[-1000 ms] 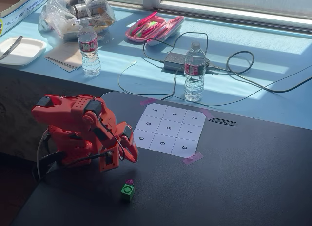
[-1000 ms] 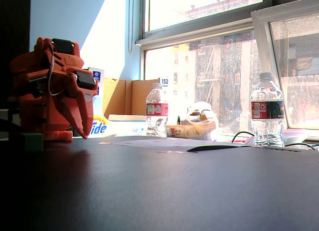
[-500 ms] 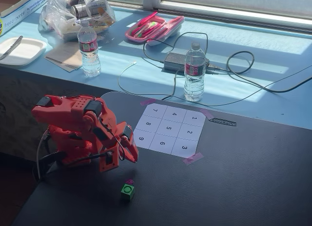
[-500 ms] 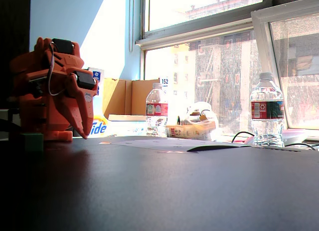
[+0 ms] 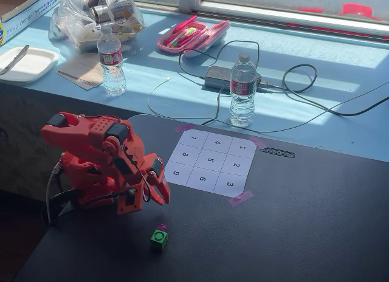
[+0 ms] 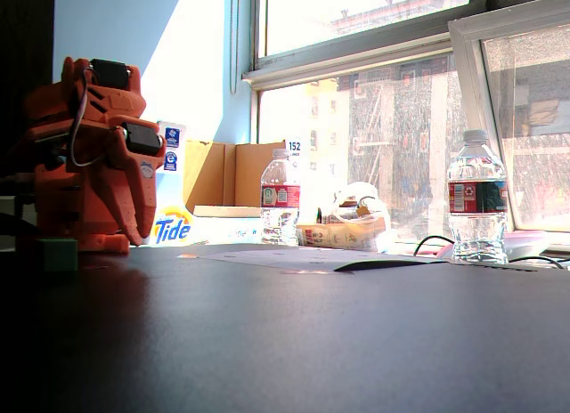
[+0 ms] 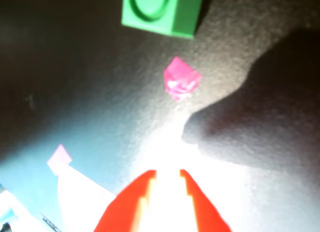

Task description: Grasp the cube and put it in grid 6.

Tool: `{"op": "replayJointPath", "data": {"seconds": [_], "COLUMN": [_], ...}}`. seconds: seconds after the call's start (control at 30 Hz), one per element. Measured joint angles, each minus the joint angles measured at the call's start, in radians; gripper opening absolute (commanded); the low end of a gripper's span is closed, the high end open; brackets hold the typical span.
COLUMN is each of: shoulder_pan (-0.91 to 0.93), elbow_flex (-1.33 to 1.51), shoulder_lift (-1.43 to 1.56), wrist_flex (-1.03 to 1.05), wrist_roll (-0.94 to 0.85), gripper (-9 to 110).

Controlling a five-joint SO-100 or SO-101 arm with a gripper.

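Arm (image 5: 100,160) lifted slightly; pink scrap (image 7: 181,83) beside cube (image 7: 161,11).

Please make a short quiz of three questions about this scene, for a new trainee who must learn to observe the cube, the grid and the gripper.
1. True or false: the cube already lies on the numbered sheet.
2. Multiple choice: in the fixed view from above, which cell touches grid 6 on its left side? A) 9 B) 3 C) 1
3. Open question: in the wrist view, what lies between the gripper and the cube?

Key:
1. False. It rests on the dark table, apart from the sheet.
2. A.
3. A small pink tape scrap.
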Motion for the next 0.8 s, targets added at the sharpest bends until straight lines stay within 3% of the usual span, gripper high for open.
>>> {"op": "replayJointPath", "data": {"seconds": [0.63, 0.8], "shoulder_pan": [0.296, 0.341], "elbow_flex": [-0.453, -0.529], "shoulder_lift": [-0.644, -0.767], "wrist_flex": [-0.026, -0.031], "wrist_roll": [0.008, 0.008], "gripper": [19, 29]}}
